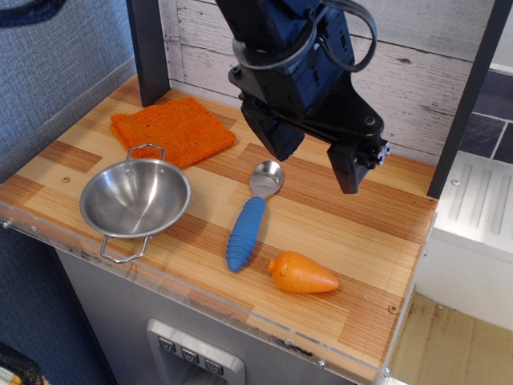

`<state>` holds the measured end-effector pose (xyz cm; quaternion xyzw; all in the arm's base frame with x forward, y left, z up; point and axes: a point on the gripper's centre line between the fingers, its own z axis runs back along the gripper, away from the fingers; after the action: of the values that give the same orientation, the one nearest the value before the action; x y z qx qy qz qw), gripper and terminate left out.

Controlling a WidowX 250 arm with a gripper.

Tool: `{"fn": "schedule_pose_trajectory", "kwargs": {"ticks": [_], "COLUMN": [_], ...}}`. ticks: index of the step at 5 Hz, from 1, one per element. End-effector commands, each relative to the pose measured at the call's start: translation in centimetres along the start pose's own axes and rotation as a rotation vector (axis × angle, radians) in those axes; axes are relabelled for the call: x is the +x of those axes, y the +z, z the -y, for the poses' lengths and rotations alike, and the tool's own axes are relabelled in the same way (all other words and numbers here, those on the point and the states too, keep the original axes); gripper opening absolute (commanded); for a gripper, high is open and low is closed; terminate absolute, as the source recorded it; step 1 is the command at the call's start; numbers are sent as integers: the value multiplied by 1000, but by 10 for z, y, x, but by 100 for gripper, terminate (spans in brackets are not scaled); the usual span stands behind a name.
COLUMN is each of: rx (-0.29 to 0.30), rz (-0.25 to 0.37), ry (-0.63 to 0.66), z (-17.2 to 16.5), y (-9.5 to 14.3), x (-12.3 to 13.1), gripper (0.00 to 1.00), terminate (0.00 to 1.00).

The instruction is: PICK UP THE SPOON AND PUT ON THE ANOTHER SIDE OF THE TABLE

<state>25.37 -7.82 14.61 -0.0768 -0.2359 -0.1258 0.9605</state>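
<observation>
At the far left of the counter (365, 241) sat a steel bowl (135, 197) with two wire handles, close to the front edge and its clear rim. Behind it, toward the back wall, lay an orange knitted cloth (172, 130), folded flat, its near corner just beside the bowl's rear handle.

Right of the bowl, near the middle of the counter, lay the spoon (251, 216) — flat on the wood, not held by anything. Its shiny metal bowl pointed toward the back wall and its thick ribbed blue handle ran toward the front edge, leaning slightly left. The spoon stood apart from the steel bowl, with bare planks between them.

Just right of the handle's near end lay a toy carrot (302, 273), on its side, its thick end toward the spoon and its tip pointing right. It was near the handle, though I could not tell whether the two touched.

Above and behind the spoon hung the black robot arm with its hand (314, 159). The hand was spread open and empty — one finger hung over the spoon's metal end, the other further right over bare wood. The right part of the counter carried only planks up to the rim.
</observation>
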Motion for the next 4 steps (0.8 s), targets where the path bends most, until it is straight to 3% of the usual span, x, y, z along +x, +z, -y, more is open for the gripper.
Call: {"fn": "schedule_pose_trajectory", "kwargs": {"ticks": [1, 2, 4], "rx": [0, 5, -21], "rz": [0, -18, -94], "ry": [0, 109, 197], "z": [0, -24, -60], "y": [0, 2, -10], "x": [0, -6, -25], "gripper": [100, 100, 100], "terminate": [0, 0, 0]}}
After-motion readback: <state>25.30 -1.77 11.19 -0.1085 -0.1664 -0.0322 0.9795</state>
